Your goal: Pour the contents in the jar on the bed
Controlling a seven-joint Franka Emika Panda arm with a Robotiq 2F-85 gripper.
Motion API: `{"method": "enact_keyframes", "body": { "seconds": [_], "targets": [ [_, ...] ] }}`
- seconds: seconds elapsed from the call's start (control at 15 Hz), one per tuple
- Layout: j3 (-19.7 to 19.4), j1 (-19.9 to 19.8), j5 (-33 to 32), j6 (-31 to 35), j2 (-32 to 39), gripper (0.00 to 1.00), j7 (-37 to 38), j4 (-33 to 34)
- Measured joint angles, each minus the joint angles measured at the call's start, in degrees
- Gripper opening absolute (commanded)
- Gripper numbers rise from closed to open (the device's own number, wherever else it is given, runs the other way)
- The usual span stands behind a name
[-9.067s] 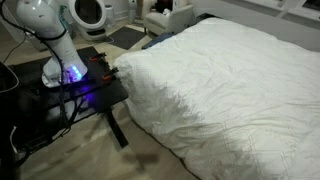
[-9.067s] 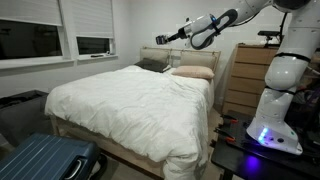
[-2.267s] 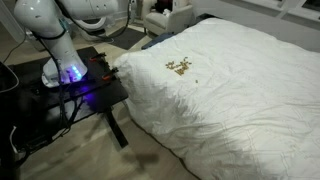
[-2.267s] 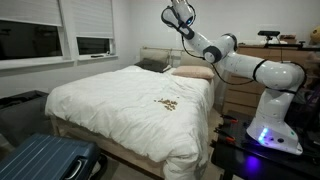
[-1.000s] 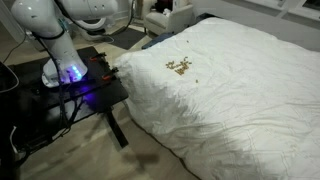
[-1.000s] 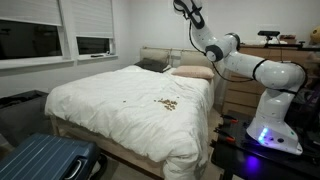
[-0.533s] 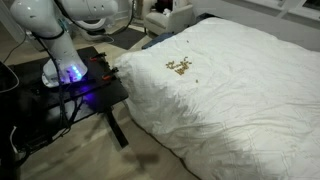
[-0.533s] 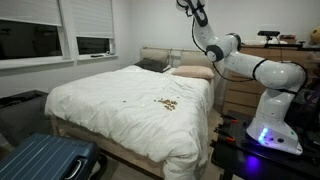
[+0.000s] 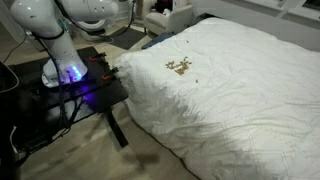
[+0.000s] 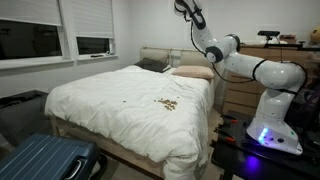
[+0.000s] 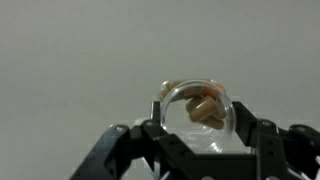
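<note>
Jar [image 11: 185, 128] sits in my tool [image 11: 207, 132] in the wrist view; fingers [image 11: 152, 135] press its clear wall on either side, so the tool is closed and gripping the jar; several tan pieces are lodged inside against the glass; only a plain pale surface behind it.

In an exterior view the tool [image 10: 184, 8] is out of sight past the top edge of the picture, at the end of my raised arm [image 10: 235, 60], well above the duvet; the jar is out of view there.

The contents [image 10: 166, 103] lie in a loose tan-brown scatter on the white bed [image 10: 110, 100], on the side toward my base [image 10: 272, 125]; in an exterior view the contents [image 9: 181, 67] rest on the bed [image 9: 240, 100] near the edge beside the black desk [image 9: 100, 90]; blue glow at the base [image 9: 68, 72] on that desk.

Farther off: pillows [image 10: 190, 72] at the headboard; wooden dresser [image 10: 245, 75] behind the arm; blue suitcase [image 10: 45, 160] on the floor by the foot corner.
</note>
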Motion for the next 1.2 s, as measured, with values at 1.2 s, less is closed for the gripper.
{"method": "enact_keyframes", "body": {
  "seconds": [1.2],
  "targets": [
    [-0.31,0.95,3.81,-0.05,0.08,0.45,-6.89,-1.34]
  ]
}}
